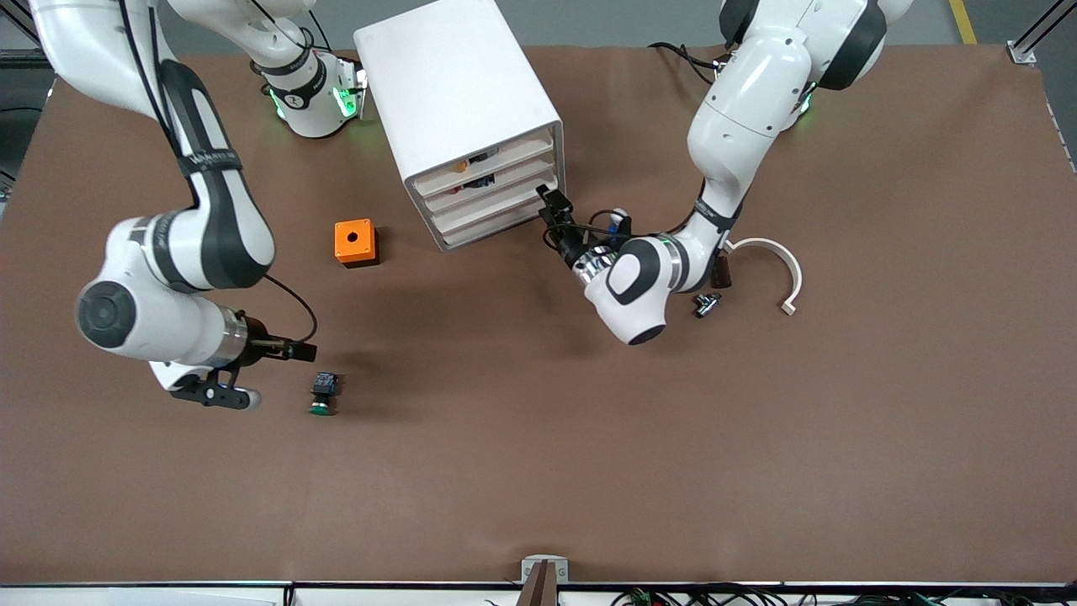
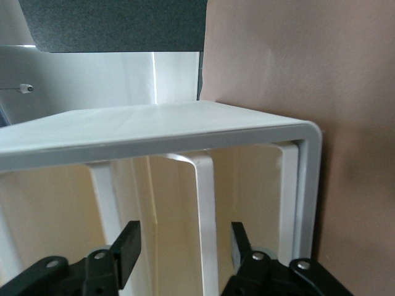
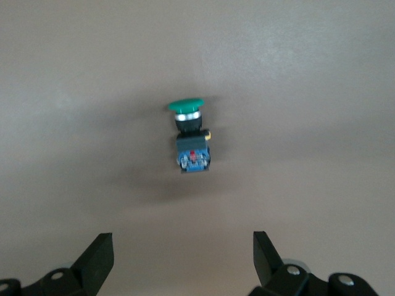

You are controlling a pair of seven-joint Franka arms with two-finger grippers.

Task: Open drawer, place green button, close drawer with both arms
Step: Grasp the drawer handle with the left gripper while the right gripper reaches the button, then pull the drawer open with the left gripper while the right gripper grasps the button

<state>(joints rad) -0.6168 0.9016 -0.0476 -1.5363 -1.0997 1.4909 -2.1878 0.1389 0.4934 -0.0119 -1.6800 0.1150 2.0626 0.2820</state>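
Brown covers the whole table (image 1: 538,471), and on it stand two white arms and one white cabinet (image 1: 458,80) with four drawers stacked down its face. The third drawer (image 1: 496,208) down sits flush with the others. The left arm reaches in at the cabinet's front; its hand (image 1: 551,204) is up against the drawer fronts, fingers (image 2: 126,246) partly open and closing around a drawer's front edge. The right arm bends low toward its end of the table, its hand (image 1: 252,370) released, fingers parted, just beside the one button (image 1: 324,393). That button lies on its side on the table, green cap toward the front camera. One orange cube (image 1: 356,242) sits between the button and the cabinet. One white curved strip (image 1: 778,269) and one small black part (image 1: 705,304) lie by the left arm.
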